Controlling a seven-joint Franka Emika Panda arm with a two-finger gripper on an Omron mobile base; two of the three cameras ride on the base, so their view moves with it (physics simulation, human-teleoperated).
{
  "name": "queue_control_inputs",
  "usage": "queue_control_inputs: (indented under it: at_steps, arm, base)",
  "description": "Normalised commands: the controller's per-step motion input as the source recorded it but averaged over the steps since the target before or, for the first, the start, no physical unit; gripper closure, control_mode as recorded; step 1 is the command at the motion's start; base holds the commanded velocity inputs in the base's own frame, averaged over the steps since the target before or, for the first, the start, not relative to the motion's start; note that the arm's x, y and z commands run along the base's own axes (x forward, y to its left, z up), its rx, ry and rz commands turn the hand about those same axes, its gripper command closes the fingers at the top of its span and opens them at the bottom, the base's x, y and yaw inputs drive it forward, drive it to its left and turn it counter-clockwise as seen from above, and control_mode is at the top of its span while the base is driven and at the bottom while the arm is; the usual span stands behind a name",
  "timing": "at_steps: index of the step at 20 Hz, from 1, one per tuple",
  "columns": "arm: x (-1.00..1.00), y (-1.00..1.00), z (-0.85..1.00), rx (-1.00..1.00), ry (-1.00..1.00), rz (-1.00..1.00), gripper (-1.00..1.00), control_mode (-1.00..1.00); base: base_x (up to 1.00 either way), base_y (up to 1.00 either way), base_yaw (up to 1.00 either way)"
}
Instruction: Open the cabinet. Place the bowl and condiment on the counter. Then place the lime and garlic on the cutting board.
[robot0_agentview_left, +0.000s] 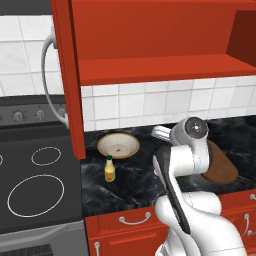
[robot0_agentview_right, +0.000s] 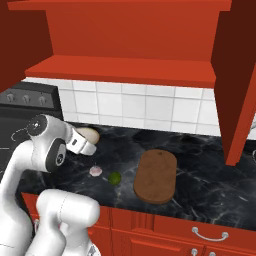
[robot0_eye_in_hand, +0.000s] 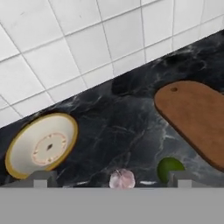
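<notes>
From the left base view, the red cabinet (robot0_agentview_left: 150, 45) hangs open, its door (robot0_agentview_left: 67, 75) swung out edge-on with the long curved silver handle (robot0_agentview_left: 50, 80) facing the stove (robot0_agentview_left: 35, 175). The inner shelf is bare red. Below it on the black marble table (robot0_agentview_left: 135, 180) sits the cream bowl (robot0_agentview_left: 118, 145), close to the white tiled wall. Just at its 7 o'clock, a little apart, the small yellow condiment bottle (robot0_agentview_left: 109, 169) stands upright with its green cap on top. The white arm rises from the lower right and covers much of the brown cutting board (robot0_agentview_left: 222, 167), which peeks out at the arm's 3 o'clock. Red drawers (robot0_agentview_left: 130, 225) with short handles run under the table.

From the right base view, the cutting board (robot0_agentview_right: 156, 176) lies flat in the middle of the table (robot0_agentview_right: 200, 170). At its 9 o'clock, just off its edge, is the green lime (robot0_agentview_right: 115, 177), and at the lime's 10 o'clock, near but not touching, the pale pinkish garlic (robot0_agentview_right: 95, 171). Part of the bowl (robot0_agentview_right: 90, 133) shows behind the arm's wrist. The cabinet's right door (robot0_agentview_right: 235, 85) stands open on the right.

In the hand view, the gripper (robot0_eye_in_hand: 111, 179) has its fingertips (robot0_eye_in_hand: 40, 178) set wide apart, holding nothing. Between them the garlic (robot0_eye_in_hand: 122, 178) and the lime (robot0_eye_in_hand: 169, 168) lie on the table (robot0_eye_in_hand: 118, 127). The bowl (robot0_eye_in_hand: 43, 144) is at 9 o'clock and the cutting board (robot0_eye_in_hand: 197, 116) at 3 o'clock.
</notes>
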Motion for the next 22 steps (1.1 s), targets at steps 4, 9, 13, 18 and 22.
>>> queue_control_inputs:
  at_steps: [4, 9, 13, 18, 22]
  arm:
    - [-0.08, -0.36, -0.01, -0.01, 0.03, 0.32, -1.00, -1.00]
    - [0.00, 0.00, 0.00, -0.13, 0.20, 0.35, -1.00, -1.00]
    - [0.00, 0.04, 0.00, -0.19, 0.20, 0.23, -1.00, -1.00]
    - [0.00, 0.03, -0.04, -0.19, 0.05, 0.15, -1.00, -1.00]
    - [-0.02, 0.00, -0.19, -0.05, 0.00, 0.13, -1.00, -1.00]
  base:
    - [0.00, 0.00, 0.00]
    - [0.00, 0.00, 0.00]
    - [0.00, 0.00, 0.00]
    - [0.00, 0.00, 0.00]
    - [0.00, 0.00, 0.00]
